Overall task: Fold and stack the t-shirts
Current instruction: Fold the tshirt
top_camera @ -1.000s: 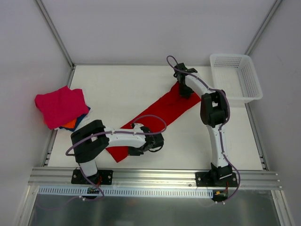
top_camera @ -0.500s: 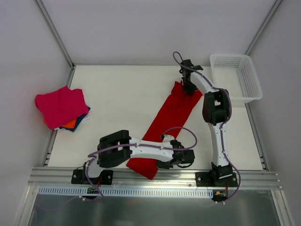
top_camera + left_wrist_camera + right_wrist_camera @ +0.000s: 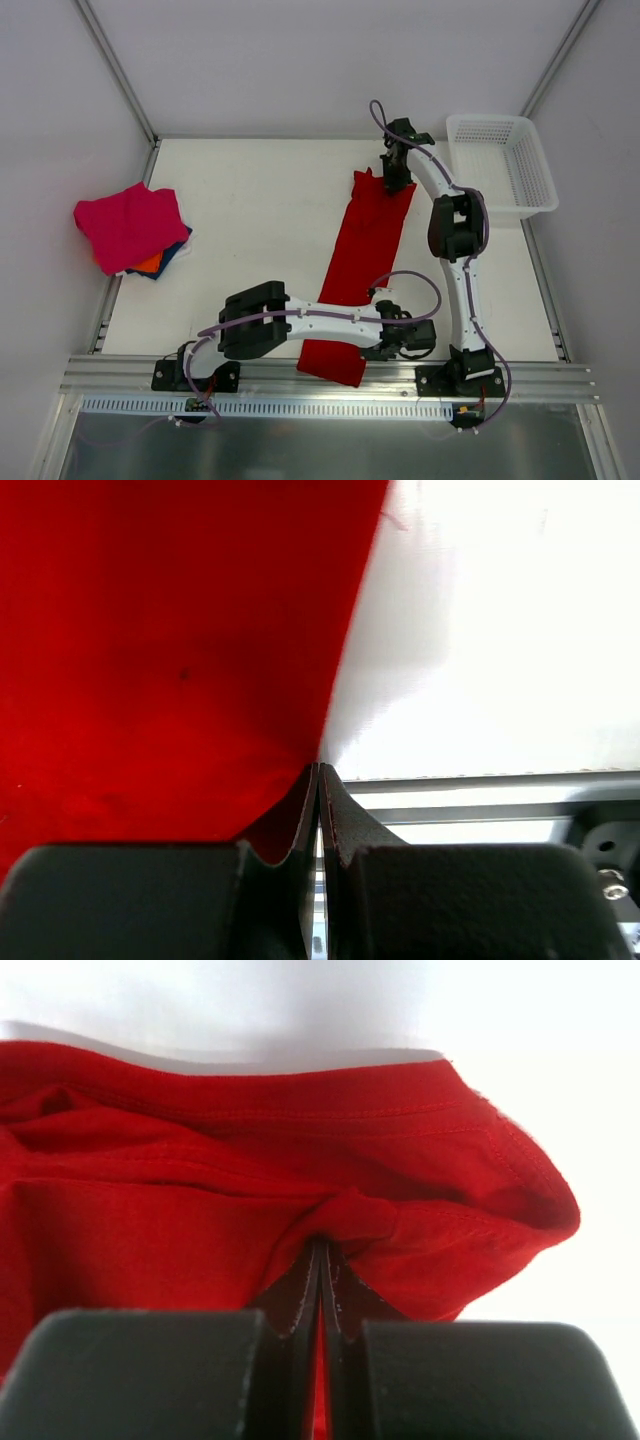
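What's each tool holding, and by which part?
Both hold the red t-shirt: left tool pinches its near end's side edge; right tool its far end, by the hem.

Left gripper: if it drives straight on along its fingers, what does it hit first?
Probably the white table, right beside the red t-shirt edge the left gripper pinches; depth is unclear.

Left, shirt stack [image 3: 130,228]; centre, long shirt [image 3: 362,262]; far right, basket [image 3: 505,160].
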`<state>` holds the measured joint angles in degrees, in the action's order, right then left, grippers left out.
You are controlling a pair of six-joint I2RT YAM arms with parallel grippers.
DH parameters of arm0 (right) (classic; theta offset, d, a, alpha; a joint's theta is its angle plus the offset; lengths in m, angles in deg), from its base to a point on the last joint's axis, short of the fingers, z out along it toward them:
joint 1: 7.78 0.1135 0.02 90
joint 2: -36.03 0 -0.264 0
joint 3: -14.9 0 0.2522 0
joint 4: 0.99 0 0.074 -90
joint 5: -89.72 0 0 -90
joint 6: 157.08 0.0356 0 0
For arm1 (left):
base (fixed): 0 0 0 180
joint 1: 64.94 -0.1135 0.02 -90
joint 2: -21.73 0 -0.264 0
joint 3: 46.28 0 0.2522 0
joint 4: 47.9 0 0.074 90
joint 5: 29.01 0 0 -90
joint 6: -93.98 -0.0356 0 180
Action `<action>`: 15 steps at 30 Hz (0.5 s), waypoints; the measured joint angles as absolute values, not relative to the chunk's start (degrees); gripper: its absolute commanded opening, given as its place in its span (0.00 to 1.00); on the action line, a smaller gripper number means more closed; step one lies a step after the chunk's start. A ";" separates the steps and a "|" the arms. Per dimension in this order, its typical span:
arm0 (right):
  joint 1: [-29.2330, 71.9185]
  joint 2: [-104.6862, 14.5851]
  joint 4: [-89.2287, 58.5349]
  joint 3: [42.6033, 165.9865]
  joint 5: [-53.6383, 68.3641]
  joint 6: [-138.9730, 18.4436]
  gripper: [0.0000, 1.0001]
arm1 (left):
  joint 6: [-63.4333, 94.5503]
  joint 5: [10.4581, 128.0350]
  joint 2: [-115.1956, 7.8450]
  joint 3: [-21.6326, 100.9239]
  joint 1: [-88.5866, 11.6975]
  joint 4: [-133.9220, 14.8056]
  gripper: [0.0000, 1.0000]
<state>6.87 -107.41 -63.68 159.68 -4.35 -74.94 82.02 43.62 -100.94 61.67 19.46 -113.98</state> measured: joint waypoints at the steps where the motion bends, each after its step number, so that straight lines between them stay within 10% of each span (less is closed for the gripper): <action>1: 6.87 -108.06 -63.72 160.75 -2.98 -74.94 0.03 | 81.65 43.45 -101.16 62.13 19.46 -113.58 0.00; 15: 5.60 -108.41 -55.98 159.92 11.67 -73.10 0.20 | 77.60 34.64 -99.98 64.79 18.98 -112.56 0.00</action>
